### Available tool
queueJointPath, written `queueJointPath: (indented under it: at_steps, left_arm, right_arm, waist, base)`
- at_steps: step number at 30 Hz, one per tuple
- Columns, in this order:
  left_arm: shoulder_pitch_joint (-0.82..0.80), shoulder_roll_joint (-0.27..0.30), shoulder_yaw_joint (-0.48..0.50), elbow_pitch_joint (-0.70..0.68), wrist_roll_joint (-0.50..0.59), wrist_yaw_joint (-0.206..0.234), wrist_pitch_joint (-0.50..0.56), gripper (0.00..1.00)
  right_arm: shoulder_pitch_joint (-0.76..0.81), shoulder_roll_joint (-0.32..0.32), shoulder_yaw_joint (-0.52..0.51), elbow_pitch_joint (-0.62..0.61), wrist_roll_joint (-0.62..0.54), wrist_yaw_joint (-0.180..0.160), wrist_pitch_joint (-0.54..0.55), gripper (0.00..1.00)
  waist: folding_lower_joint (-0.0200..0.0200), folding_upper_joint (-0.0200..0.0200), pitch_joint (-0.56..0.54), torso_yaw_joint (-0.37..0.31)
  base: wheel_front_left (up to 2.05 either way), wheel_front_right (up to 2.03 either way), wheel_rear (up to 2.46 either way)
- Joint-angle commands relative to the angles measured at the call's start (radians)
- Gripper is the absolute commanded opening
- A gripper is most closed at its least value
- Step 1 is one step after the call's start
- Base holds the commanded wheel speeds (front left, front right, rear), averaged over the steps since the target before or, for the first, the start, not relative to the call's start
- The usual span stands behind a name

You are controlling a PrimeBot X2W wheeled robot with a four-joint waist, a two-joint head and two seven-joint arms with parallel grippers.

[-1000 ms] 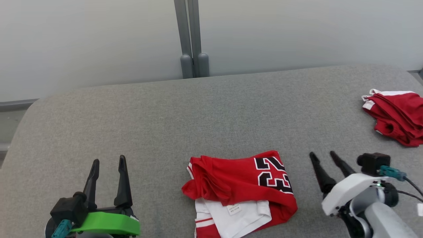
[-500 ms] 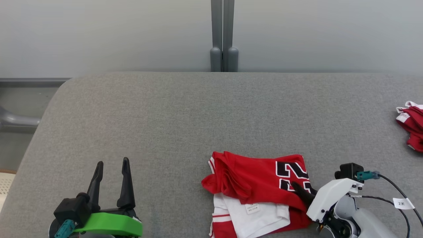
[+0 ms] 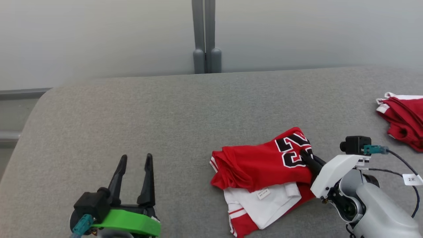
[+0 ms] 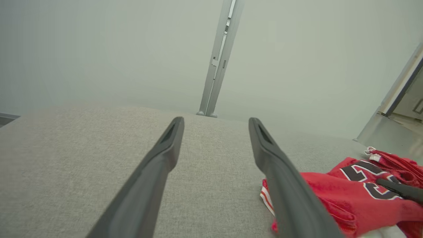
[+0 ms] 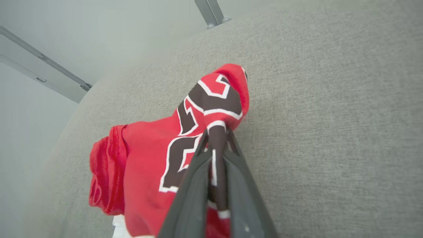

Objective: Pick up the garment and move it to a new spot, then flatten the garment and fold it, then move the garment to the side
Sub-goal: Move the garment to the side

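Observation:
The garment (image 3: 261, 165) is a crumpled red jersey with black-and-white numerals and white lining, lying on the grey cushioned surface (image 3: 185, 109) at lower centre-right. My right gripper (image 3: 306, 157) is shut on the garment's right edge at the numerals; in the right wrist view its fingers (image 5: 216, 138) pinch a raised fold of the garment (image 5: 155, 155). My left gripper (image 3: 135, 160) stands open at the lower left, well apart from the cloth, with nothing between its fingers (image 4: 165, 155). The garment (image 4: 347, 198) lies to its right.
A second red and white cloth bundle (image 3: 403, 117) lies at the far right edge. A grey post (image 3: 205, 36) stands against the pale wall behind. The surface's rounded left corner (image 3: 36, 102) drops off toward the floor. A cable with a tag (image 3: 411, 179) trails from my right wrist.
My right gripper moved onto the garment's right edge and closed on it. The head camera shifted. My left gripper stays open.

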Motion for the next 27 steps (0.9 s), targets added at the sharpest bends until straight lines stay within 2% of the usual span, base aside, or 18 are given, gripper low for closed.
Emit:
queueJointPath:
  at_steps: [1,15,21,27]
  left_arm:
    - [-0.018,0.002,-0.016,-0.005,-0.009,-0.003,-0.002,1.0]
    - [-0.085,0.002,-0.119,-0.007,-0.018,0.008,-0.002,1.0]
    - [-0.11,0.002,-0.134,0.002,-0.002,0.006,-0.003,1.0]
    - [-0.133,0.002,-0.138,0.01,0.014,0.0,-0.002,1.0]
  right_arm:
    - [-0.018,-0.017,0.013,-0.01,-0.013,0.0,-0.011,0.0]
    - [-0.132,-0.086,0.13,-0.096,-0.006,0.0,0.0,0.0]
    - [-0.164,-0.091,0.152,-0.093,0.011,0.0,-0.028,0.0]
    - [-0.203,-0.089,0.176,-0.078,0.032,0.0,-0.061,0.0]
  waist:
    - [0.0,0.0,-0.002,-0.072]
    - [0.0,0.0,0.046,-0.373]
    - [0.0,0.0,0.075,-0.453]
    - [0.0,0.0,0.106,-0.486]
  base:
    - [0.0,0.0,0.0]
    - [0.0,0.0,0.0]
    - [0.0,0.0,0.0]
    - [0.0,0.0,0.0]
